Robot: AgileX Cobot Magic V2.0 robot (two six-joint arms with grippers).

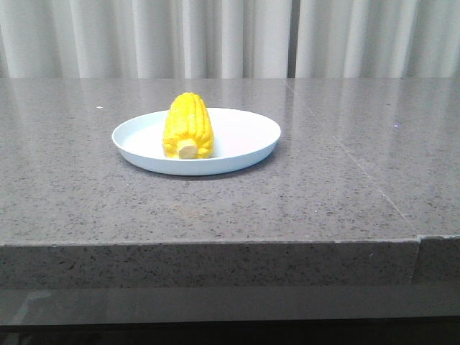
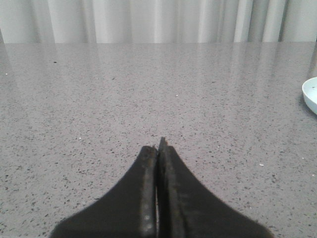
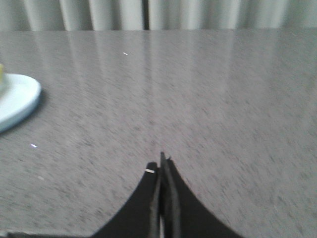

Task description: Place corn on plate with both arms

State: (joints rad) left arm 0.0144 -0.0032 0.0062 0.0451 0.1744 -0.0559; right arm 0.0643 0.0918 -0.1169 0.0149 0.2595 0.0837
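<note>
glossy yellow corn (image 1: 188, 126), cream stub, on plate (image 1: 244, 136)

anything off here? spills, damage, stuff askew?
Nothing stands out. The corn lies inside the plate, stub end toward the camera, left of the plate's centre. The grey stone table shows no spills. Left gripper and right gripper are shut, holding nothing.
</note>
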